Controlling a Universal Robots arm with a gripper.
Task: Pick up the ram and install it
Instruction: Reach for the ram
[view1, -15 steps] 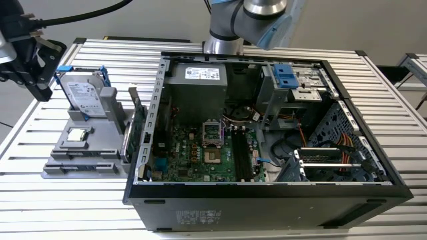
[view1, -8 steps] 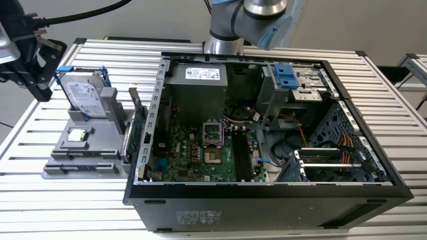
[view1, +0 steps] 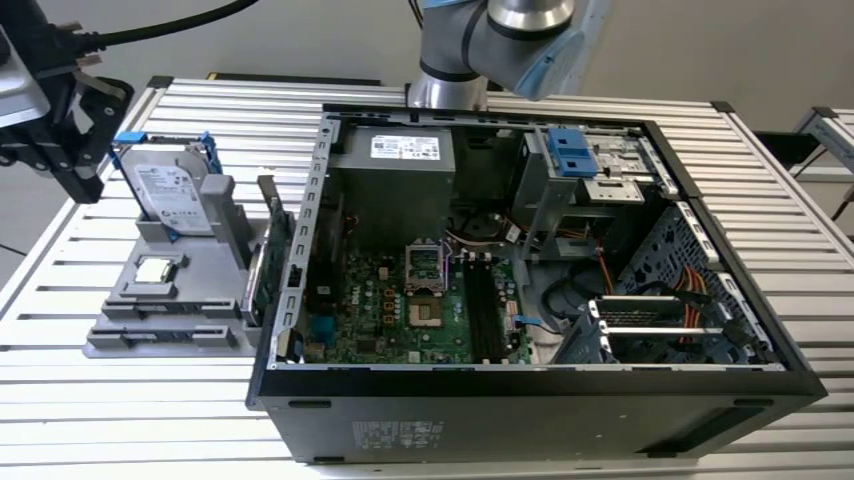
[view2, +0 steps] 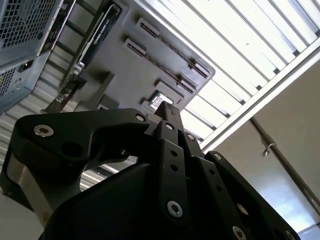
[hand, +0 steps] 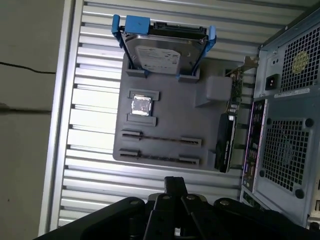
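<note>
My gripper (view1: 83, 180) hangs at the exterior view's left, above and beside the grey parts holder (view1: 160, 330). Its black fingers meet at one tip in both wrist views (view2: 167, 111) (hand: 175, 182), shut, and I see nothing between them. The ram is in view. The holder's two long narrow slots (hand: 161, 139) each hold a ram stick below the gripper. The open computer case (view1: 534, 390) lies on its side at the middle, with the motherboard's dark memory slots (view1: 483, 310) running along the board.
On the holder stand a silver hard drive in a blue bracket (view1: 171, 190) (hand: 162, 52), a square chip (view1: 158, 268) and a green expansion card on edge (view1: 271, 260) next to the case wall. The slatted metal table (view1: 134, 420) ends close to the holder's left.
</note>
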